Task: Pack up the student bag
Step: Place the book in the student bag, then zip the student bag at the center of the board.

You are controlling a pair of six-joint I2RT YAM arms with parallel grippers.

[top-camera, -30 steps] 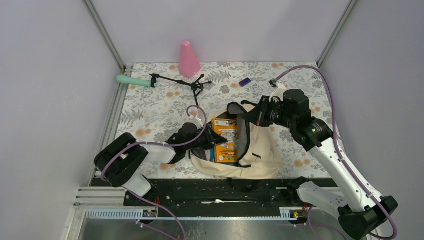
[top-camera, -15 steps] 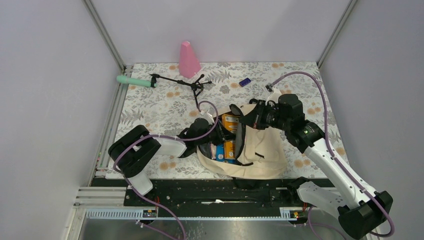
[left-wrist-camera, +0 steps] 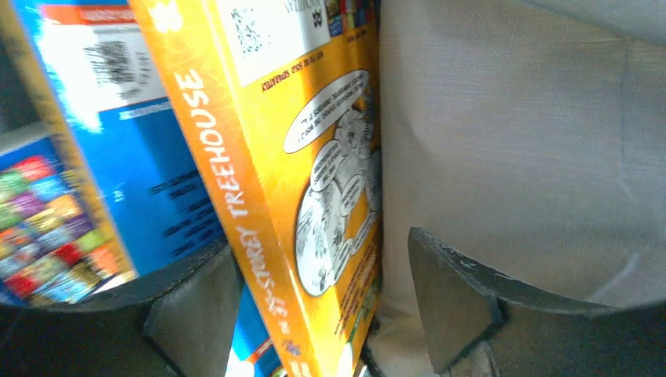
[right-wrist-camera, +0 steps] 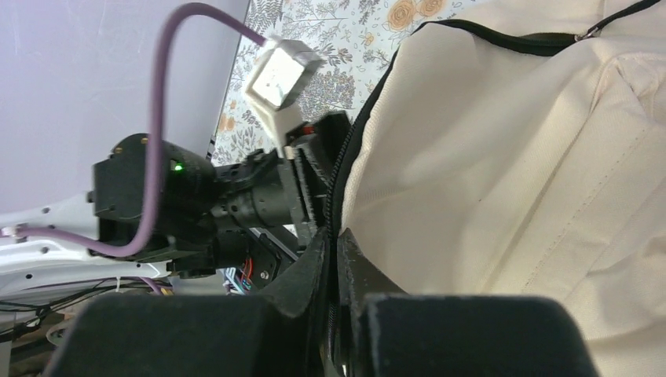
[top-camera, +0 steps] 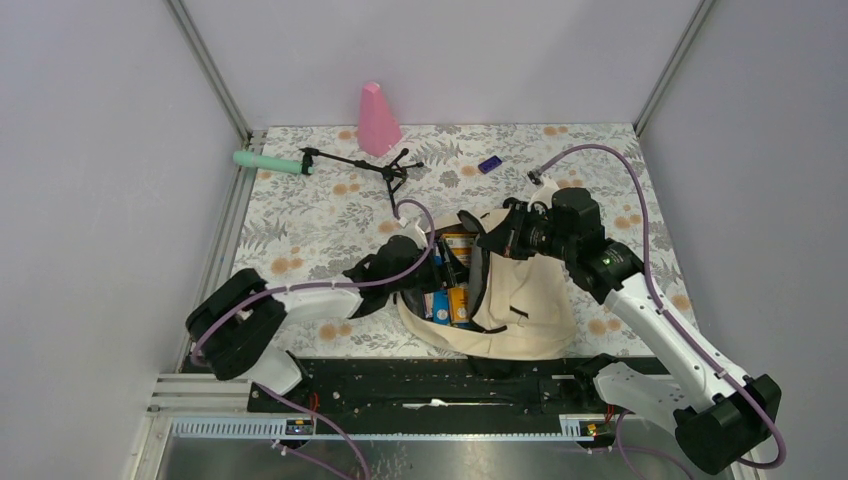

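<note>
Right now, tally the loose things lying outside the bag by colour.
Pink: 1, cone
Green: 1, cylinder
Black: 1, tripod
Blue: 1, small block
Total: 4 outside the student bag

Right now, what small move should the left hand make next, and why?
Probably draw the left hand straight back out of the student bag. Its jaws stand open either side of the yellow Treehouse book, which stands inside the bag beside a blue book, so it looks released. The right hand is shut on the zipper edge, holding the mouth open.
</note>
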